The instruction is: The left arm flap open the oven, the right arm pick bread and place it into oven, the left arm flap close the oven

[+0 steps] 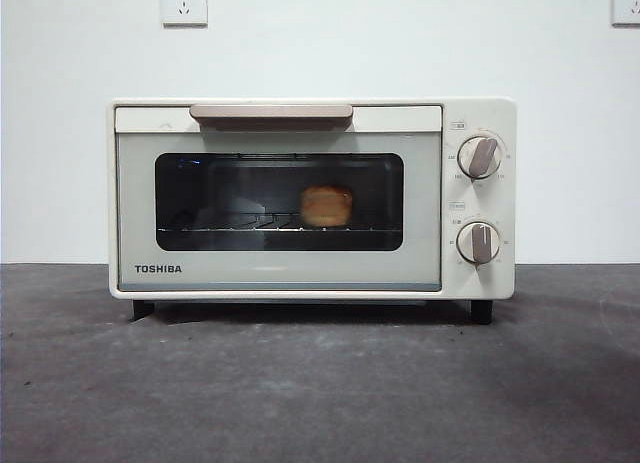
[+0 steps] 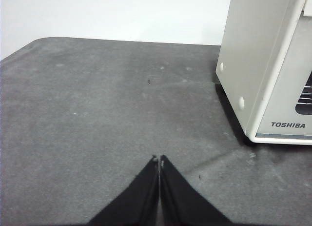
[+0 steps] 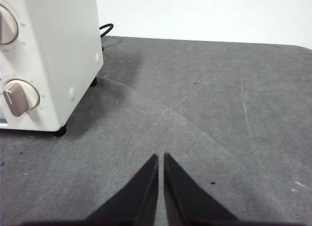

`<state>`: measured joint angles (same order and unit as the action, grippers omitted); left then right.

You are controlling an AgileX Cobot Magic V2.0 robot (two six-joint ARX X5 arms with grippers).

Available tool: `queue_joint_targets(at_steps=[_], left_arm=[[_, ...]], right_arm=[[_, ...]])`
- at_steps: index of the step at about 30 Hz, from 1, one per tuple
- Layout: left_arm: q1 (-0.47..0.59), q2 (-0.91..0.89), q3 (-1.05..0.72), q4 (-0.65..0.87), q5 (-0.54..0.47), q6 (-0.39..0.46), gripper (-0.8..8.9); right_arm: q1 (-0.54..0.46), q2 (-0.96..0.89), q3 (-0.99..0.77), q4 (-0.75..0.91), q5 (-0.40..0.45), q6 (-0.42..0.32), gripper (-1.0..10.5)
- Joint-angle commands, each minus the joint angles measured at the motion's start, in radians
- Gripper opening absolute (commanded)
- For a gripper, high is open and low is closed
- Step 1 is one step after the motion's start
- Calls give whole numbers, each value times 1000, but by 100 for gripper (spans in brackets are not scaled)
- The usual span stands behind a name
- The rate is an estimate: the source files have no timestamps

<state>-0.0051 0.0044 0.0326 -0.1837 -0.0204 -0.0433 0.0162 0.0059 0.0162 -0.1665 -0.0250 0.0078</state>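
The oven [image 1: 311, 198] stands on the grey table [image 1: 320, 383] with its door closed. Inside, the bread [image 1: 326, 206] sits on the wire rack, right of the window's centre; roundish, it has no clear long axis. The left gripper [image 2: 159, 160] and right gripper [image 3: 161, 157] hang over bare table beside the oven, jaws clenched, grasping nothing.

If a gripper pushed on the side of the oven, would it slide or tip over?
The oven probably would not tip: it is wide, low, and sits on short black feet. It looks heavy for one jaw's push. Those feet on the matte grey table may grip, so expect little sliding.
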Motion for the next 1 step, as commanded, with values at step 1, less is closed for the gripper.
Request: queue_joint_targets(at_steps=[1], left_arm=[[-2,-1,-21,-6,1,5,10]], right_arm=[[2,-2,-6,13,0,11,15]])
